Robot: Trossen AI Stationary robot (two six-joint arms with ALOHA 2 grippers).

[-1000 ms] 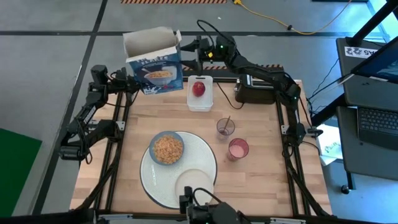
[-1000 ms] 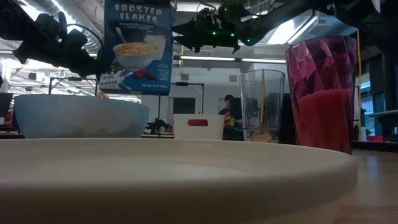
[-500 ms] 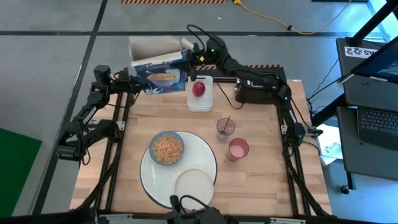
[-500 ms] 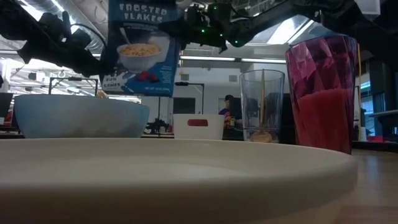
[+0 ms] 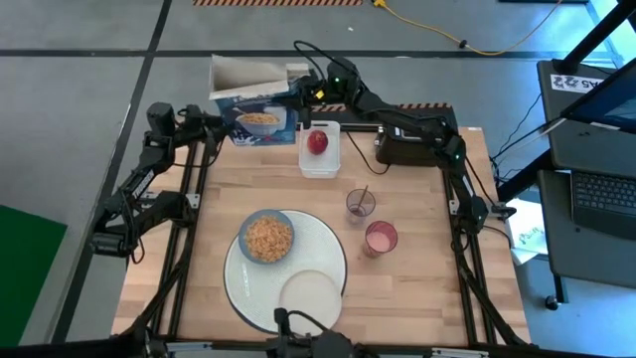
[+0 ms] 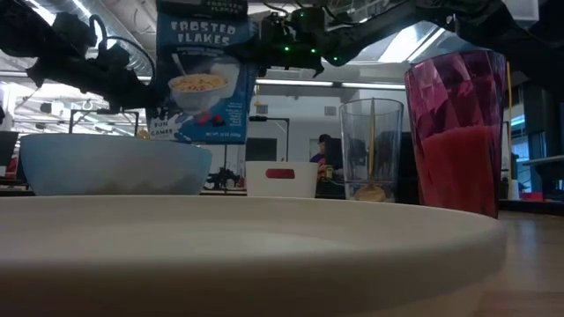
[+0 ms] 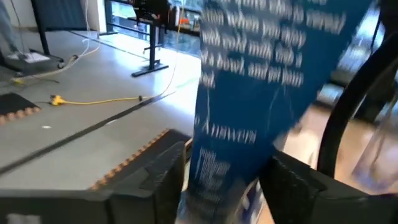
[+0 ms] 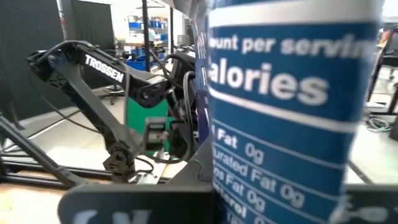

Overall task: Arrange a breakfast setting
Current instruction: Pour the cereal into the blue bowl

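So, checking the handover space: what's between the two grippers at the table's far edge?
The cereal box hangs between the left gripper and the right gripper, as the high view shows.

A blue cereal box (image 5: 256, 106) printed "Frosted Flakes" hangs in the air over the table's far left corner, tilted, with its open top flaps turned away from the table. A black toaster (image 5: 405, 147) sits at the far right edge of the wooden table (image 5: 417, 298). A white rectangular tray (image 5: 320, 159) lies just left of the toaster, near the far edge. Beyond the table a yellow cable (image 5: 437, 28) trails across the grey floor, and a laptop (image 5: 601, 194) rests on a stand to the right.
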